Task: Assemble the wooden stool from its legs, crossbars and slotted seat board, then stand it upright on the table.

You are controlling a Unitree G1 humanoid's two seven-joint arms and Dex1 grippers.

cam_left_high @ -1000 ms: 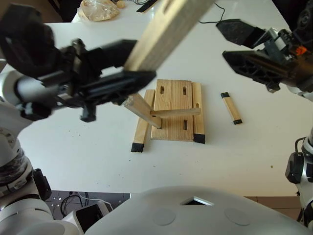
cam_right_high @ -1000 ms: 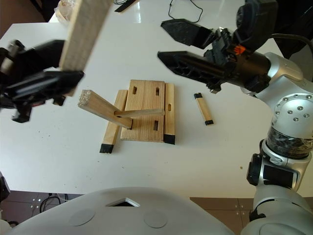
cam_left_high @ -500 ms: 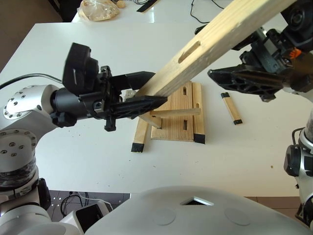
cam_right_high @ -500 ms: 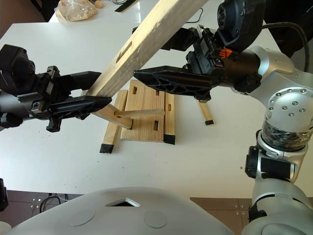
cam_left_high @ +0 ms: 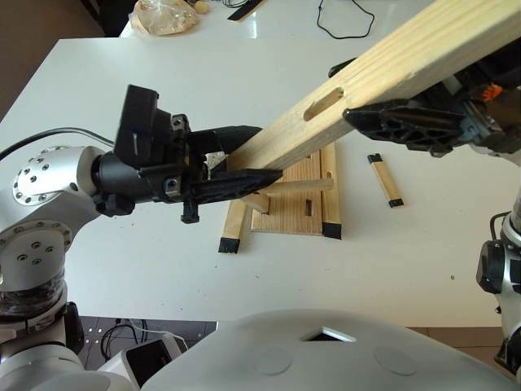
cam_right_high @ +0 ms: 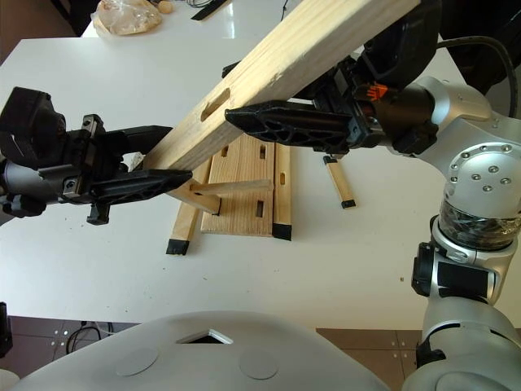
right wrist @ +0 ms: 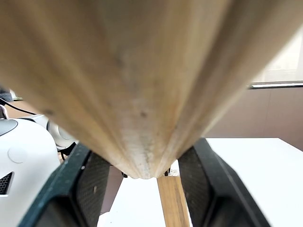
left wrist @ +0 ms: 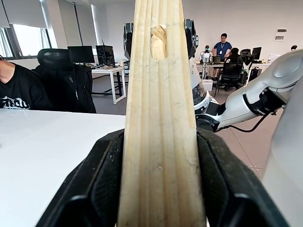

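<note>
A long wooden leg [cam_left_high: 366,81] with a slot [cam_left_high: 323,102] slants up over the table from lower left to upper right. My left gripper [cam_left_high: 269,152] is shut on its lower end, the fingers [left wrist: 102,179] pressing both faces. My right gripper [cam_left_high: 340,94] is shut on the leg higher up, one of its fingers [right wrist: 90,189] on each side. Below lies the slotted seat board [cam_left_high: 285,212], flat, with a black-tipped leg [cam_left_high: 330,204] along its right edge and another [cam_left_high: 234,224] at its left. A thin crossbar [cam_left_high: 305,186] juts out over the board from a leg standing in it. A short black-tipped piece [cam_left_high: 384,177] lies to the right.
A crumpled plastic bag [cam_left_high: 165,15] and a black cable [cam_left_high: 346,16] lie at the far edge of the white table [cam_left_high: 122,269]. Bare table surface stretches to the left and in front of the board.
The long leg has tilted down from steep to a shallower slant. My right gripper came in from the right and closed around its upper part. The left gripper moved down a little.
</note>
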